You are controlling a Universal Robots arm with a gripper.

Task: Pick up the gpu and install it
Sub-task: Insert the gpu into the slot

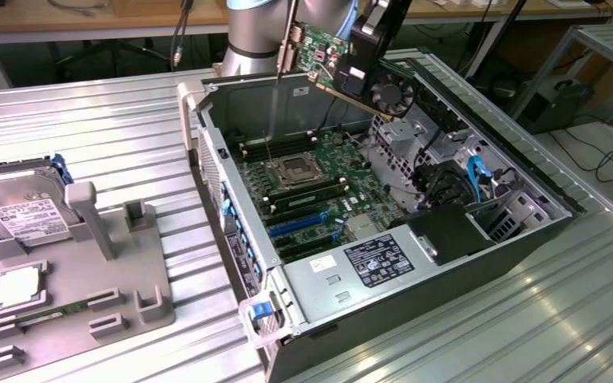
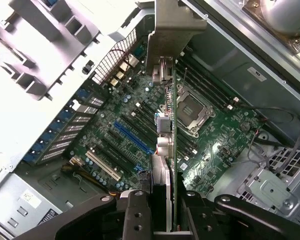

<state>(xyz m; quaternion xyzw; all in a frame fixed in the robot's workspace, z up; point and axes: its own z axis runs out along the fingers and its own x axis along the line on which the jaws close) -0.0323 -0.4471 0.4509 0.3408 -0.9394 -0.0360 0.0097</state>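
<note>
Where the ribbed metal bench (image 1: 125,136) reaches the exterior view's left edge, a grey moulded plastic holder (image 1: 83,295) carries a boxy silver hard drive (image 1: 25,211) with a white label, leaning at the holder's far left corner. Just beside the holder, toward the middle of the bench, a black-and-silver steel computer case (image 1: 498,255) lies on its side with the panel off. Its green motherboard (image 1: 318,195) faces up, showing a square metal processor socket (image 1: 293,170) and expansion slots (image 1: 298,226), one of them long and blue. Above the case's far end hangs the gpu (image 1: 322,49), a thin flat green circuit card with a silver metal end bracket, clear of the motherboard and apart from the slots. The black gripper (image 2: 166,217) is clamped on it: in the wrist view its two fingers (image 2: 135,212) press on either side of the card, which is seen edge-on with the bracket farthest from them. Toward the exterior view's right, inside the case, a silver power supply (image 1: 376,259) with a black label sits at the near end, and thin blue cables (image 1: 477,175) run by the drive bays.
</note>
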